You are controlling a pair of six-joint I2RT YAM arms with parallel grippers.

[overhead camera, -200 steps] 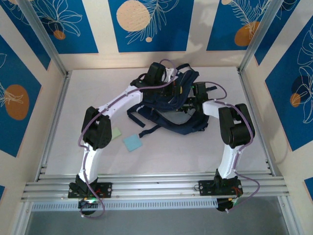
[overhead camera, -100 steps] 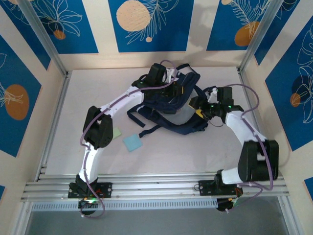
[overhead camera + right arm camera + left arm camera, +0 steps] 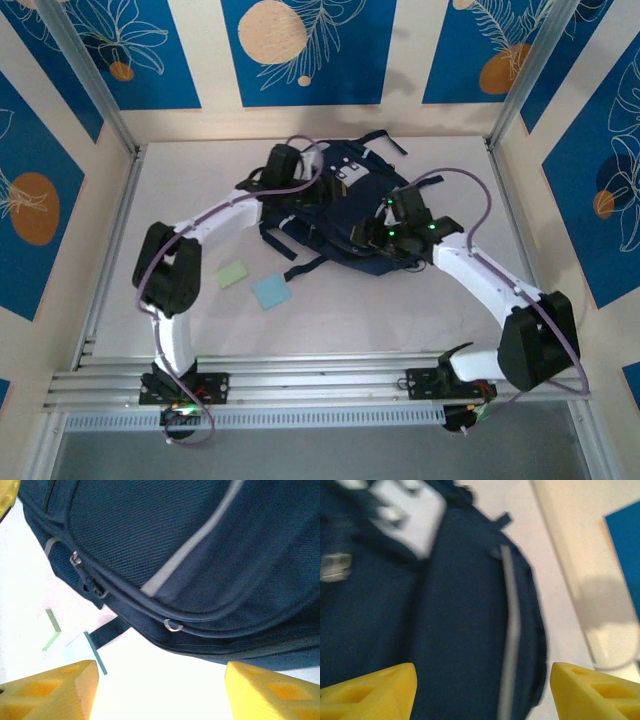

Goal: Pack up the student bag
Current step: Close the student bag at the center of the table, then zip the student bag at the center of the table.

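Navy student bag (image 3: 345, 215) slumped on surface (image 3: 400, 320); left gripper (image 3: 482, 680) and right gripper (image 3: 160, 680) both spread wide, holding nothing. Risk: closing on loose strap (image 3: 305, 268), dragging bag askew.

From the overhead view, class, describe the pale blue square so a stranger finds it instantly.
Find the white table, then the navy student bag on it. On its near side lie two flat squares: the pale blue square, right of the green square.
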